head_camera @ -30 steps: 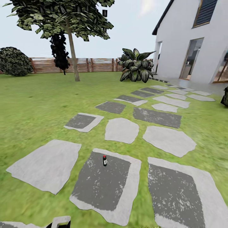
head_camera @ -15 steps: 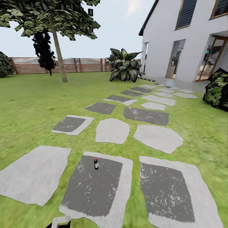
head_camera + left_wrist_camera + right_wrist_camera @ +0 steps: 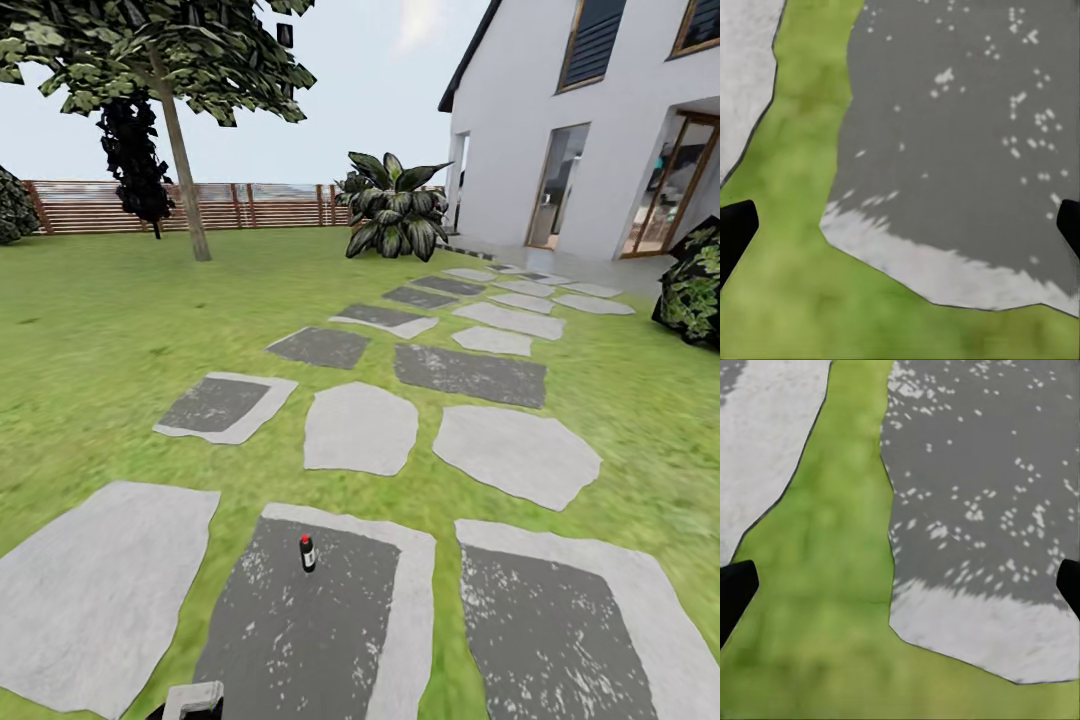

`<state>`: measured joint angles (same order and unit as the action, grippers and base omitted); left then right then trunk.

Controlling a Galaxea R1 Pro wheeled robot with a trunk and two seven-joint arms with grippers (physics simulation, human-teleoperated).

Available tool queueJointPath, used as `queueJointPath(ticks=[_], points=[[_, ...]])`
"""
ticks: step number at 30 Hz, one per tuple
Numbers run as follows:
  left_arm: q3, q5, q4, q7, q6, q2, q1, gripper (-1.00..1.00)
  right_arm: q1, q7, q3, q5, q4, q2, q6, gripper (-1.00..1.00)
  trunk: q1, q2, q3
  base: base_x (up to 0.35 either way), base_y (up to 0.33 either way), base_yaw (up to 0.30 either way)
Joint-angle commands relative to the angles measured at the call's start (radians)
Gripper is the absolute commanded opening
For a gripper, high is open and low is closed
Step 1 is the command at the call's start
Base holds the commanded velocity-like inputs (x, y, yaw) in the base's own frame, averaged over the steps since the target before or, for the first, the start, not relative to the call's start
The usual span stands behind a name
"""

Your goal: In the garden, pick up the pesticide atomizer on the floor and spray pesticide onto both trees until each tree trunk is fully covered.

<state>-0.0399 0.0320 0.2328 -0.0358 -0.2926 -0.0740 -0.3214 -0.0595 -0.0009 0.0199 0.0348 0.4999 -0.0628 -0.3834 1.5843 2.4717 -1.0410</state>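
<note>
The pesticide atomizer (image 3: pixel 307 553), a tiny dark bottle with a red cap, stands upright on a dark paving slab (image 3: pixel 300 630) just ahead of me in the head view. One tree (image 3: pixel 150 50) rises at the far left of the garden lawn (image 3: pixel 100 330), its straight grey-beige trunk (image 3: pixel 185 185) in front of the fence. In the left wrist view my left gripper (image 3: pixel 900 229) is open, with a black fingertip (image 3: pixel 735 232) at each side over a slab edge and grass. The right gripper (image 3: pixel 900 585) is open over grass and paving, and nothing sits between its fingers.
A path of grey stepping stones (image 3: pixel 360 428) runs ahead toward a white house (image 3: pixel 600 120). A black-leaved tree (image 3: pixel 132 165) stands beside the trunk, a slatted wooden fence (image 3: pixel 270 205) closes the back, a broad-leaved plant (image 3: pixel 392 210) grows by the house and a bush (image 3: pixel 695 285) sits far right.
The whole view swung to the right and then moved forward, so the camera moved. The atomizer now shows lower and nearer in the picture; it still stands on its slab.
</note>
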Motion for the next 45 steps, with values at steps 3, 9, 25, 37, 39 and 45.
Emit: queueJointPath(ticks=[3,9,25,37,39,45], points=[[-0.002,0.003,-0.001,0.000,-0.003,0.000,-0.001,1.00,0.000,-0.001,0.000,0.004,0.000,0.000,-0.003,1.00,0.000,0.000,-0.001,0.338,0.116,0.000],[-0.002,0.003,-0.001,0.000,-0.003,0.000,-0.001,1.00,0.000,-0.002,0.000,0.004,0.000,0.000,-0.003,1.00,0.000,0.000,0.000,0.336,0.130,-0.106],[-0.002,0.003,-0.001,0.000,-0.003,0.000,-0.001,1.00,0.000,-0.001,0.002,0.004,0.000,0.000,-0.003,1.00,0.000,0.000,0.007,0.188,0.273,-0.271],[-0.001,0.003,-0.001,0.000,-0.003,0.000,-0.001,1.00,0.000,0.004,0.002,0.005,0.000,0.000,-0.003,1.00,0.000,0.000,0.013,0.005,0.333,-0.282],[-0.001,0.003,-0.001,0.000,-0.003,0.000,-0.001,1.00,0.000,0.004,0.003,0.005,0.000,0.000,-0.003,1.00,0.000,0.000,0.014,0.000,0.332,-0.282],[-0.002,0.003,-0.001,0.000,-0.003,0.000,-0.001,1.00,0.000,0.004,0.003,0.005,0.000,0.000,-0.003,1.00,0.000,0.000,0.017,0.000,0.321,-0.282]])
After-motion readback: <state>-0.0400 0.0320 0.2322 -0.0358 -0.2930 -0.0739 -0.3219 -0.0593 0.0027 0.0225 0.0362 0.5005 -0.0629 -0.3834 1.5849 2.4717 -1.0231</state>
